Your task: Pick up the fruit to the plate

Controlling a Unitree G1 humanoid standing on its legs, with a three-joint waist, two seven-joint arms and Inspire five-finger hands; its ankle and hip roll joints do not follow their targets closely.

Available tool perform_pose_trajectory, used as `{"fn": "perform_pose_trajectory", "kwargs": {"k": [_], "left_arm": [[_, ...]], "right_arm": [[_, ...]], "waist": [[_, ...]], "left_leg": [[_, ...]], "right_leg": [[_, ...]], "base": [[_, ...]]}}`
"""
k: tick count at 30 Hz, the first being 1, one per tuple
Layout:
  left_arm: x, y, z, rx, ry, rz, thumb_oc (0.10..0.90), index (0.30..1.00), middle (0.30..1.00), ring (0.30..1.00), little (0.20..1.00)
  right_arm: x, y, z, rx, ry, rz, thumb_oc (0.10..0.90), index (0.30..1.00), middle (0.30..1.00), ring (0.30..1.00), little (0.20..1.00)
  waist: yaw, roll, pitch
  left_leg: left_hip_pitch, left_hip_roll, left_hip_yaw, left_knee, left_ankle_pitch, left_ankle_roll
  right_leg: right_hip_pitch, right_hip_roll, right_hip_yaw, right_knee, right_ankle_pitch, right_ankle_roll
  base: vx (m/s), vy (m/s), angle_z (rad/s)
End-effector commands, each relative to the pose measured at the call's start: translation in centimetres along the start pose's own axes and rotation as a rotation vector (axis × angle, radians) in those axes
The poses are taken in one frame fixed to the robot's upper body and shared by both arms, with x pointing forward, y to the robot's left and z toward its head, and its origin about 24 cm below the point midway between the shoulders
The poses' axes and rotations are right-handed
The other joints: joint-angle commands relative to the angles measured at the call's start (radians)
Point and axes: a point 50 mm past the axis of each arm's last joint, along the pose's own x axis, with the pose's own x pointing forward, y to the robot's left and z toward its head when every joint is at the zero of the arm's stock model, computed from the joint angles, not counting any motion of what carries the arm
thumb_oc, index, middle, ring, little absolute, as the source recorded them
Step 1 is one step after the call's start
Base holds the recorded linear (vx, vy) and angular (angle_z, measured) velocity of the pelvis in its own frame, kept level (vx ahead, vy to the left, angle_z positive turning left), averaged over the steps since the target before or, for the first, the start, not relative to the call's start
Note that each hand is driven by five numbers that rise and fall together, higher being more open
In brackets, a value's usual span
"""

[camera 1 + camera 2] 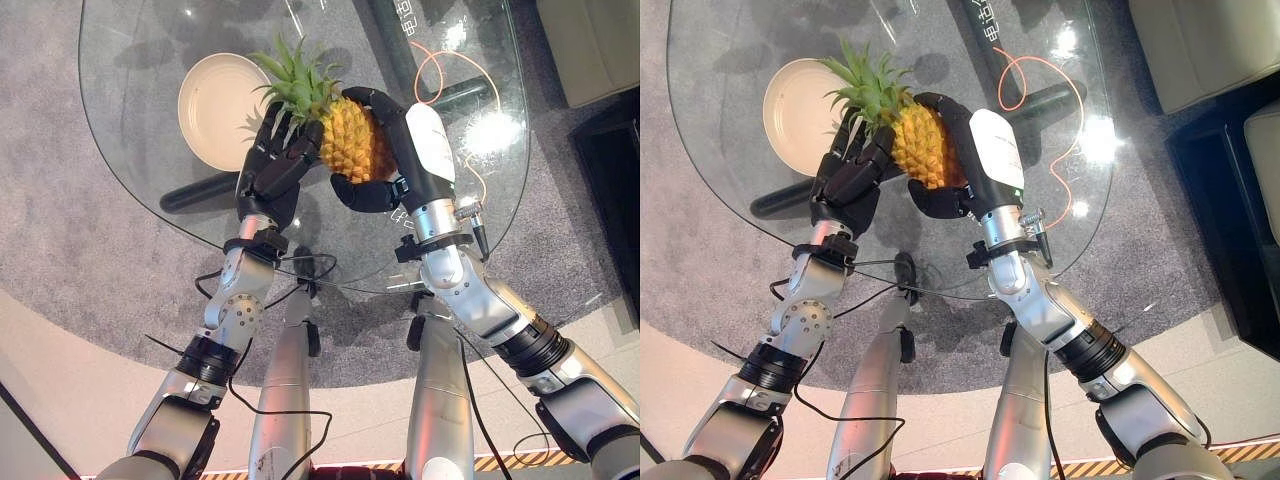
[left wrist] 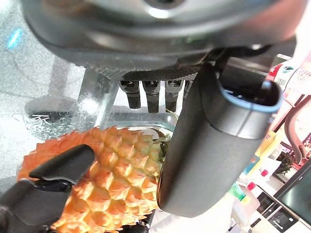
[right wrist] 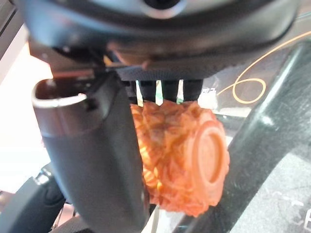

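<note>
An orange pineapple (image 1: 355, 140) with a green leafy crown (image 1: 300, 85) hangs above the glass table, lying on its side between my two hands. My right hand (image 1: 412, 150) is curled round its body from the right, thumb under it (image 3: 97, 160); the fruit's base (image 3: 206, 155) shows past that thumb. My left hand (image 1: 270, 165) is open at the crown end, and the fruit (image 2: 116, 165) sits between its thumb (image 2: 214, 145) and fingers. The cream plate (image 1: 215, 95) lies empty on the glass just left of the crown.
The round glass table (image 1: 150, 60) has a dark base under it and an orange cable (image 1: 440, 70) looping beneath the glass. A beige sofa (image 1: 595, 45) and a dark cabinet (image 1: 610, 160) stand to the right. Grey carpet surrounds the table.
</note>
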Motion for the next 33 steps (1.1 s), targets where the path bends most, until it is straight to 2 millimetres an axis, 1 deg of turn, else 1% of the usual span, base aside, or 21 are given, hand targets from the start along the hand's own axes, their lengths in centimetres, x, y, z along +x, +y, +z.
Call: {"fn": "perform_pose_trajectory", "kwargs": {"k": [1,8,17,21,25,28,30,33], "left_arm": [[1.1,-5.5,2.3,-0.137,-0.142,-0.206,0.800,0.900,0.900,0.900,0.900],[1.3,-5.1,2.7,-0.213,-0.183,-0.141,0.800,0.900,0.900,0.900,0.900],[1.2,-5.2,2.8,-0.278,-0.203,-0.126,0.800,0.900,0.900,0.900,0.900],[1.3,-5.5,2.9,-0.271,-0.206,-0.119,0.800,0.900,0.900,0.900,0.900],[1.3,-5.5,2.9,-0.274,-0.205,-0.117,0.800,0.900,0.900,0.900,0.900],[1.3,-5.5,2.9,-0.274,-0.205,-0.117,0.800,0.900,0.900,0.900,0.900],[1.3,-5.5,3.0,-0.269,-0.205,-0.111,0.800,0.900,0.900,0.900,0.900],[1.3,-5.5,3.0,-0.273,-0.207,-0.107,0.800,0.900,0.900,0.900,0.900]], "right_arm": [[1.7,-2.3,8.8,0.104,-0.425,-0.072,0.100,0.300,0.300,0.300,0.200],[1.6,-1.8,9.6,0.114,-0.445,-0.034,0.100,0.300,0.300,0.300,0.200],[1.5,-1.2,10.5,0.103,-0.486,0.025,0.100,0.300,0.300,0.300,0.200],[1.5,-1.1,10.9,0.099,-0.507,0.040,0.100,0.300,0.300,0.300,0.200],[1.4,-1.0,11.4,0.083,-0.546,0.063,0.100,0.300,0.300,0.300,0.200],[1.4,-1.0,11.4,0.083,-0.547,0.063,0.100,0.300,0.300,0.300,0.200],[1.2,-1.0,11.9,0.077,-0.587,0.090,0.100,0.300,0.300,0.300,0.200],[1.1,-0.9,12.1,0.070,-0.603,0.104,0.100,0.300,0.300,0.300,0.200]], "waist": [[0.010,0.003,-0.018],[0.013,-0.002,-0.018],[0.019,-0.001,-0.018],[0.022,-0.003,-0.018],[0.025,-0.003,-0.018],[0.025,-0.003,-0.018],[0.027,-0.004,-0.018],[0.028,-0.005,-0.018]], "left_leg": [[0.017,-0.066,-0.014,0.050,-0.098,0.020],[0.019,-0.068,-0.017,0.051,-0.097,0.019],[0.017,-0.071,-0.020,0.052,-0.095,0.018],[0.017,-0.071,-0.021,0.051,-0.093,0.018],[0.018,-0.072,-0.022,0.050,-0.093,0.018],[0.018,-0.072,-0.022,0.050,-0.093,0.018],[0.018,-0.071,-0.022,0.051,-0.092,0.017],[0.017,-0.073,-0.024,0.053,-0.093,0.017]], "right_leg": [[0.079,0.033,-0.098,-0.205,0.110,-0.010],[0.084,0.032,-0.102,-0.205,0.109,-0.011],[0.084,0.031,-0.105,-0.205,0.108,-0.011],[0.087,0.031,-0.108,-0.208,0.109,-0.011],[0.089,0.032,-0.111,-0.209,0.110,-0.010],[0.089,0.032,-0.111,-0.209,0.110,-0.010],[0.090,0.031,-0.113,-0.210,0.111,-0.008],[0.092,0.031,-0.115,-0.209,0.110,-0.009]], "base": [[0.00,0.000,0.00],[0.00,0.000,0.00],[0.00,0.000,0.00],[0.00,0.000,0.00],[0.00,0.000,0.00],[0.00,-0.001,0.01],[0.00,-0.016,0.04],[0.00,0.000,0.00]]}}
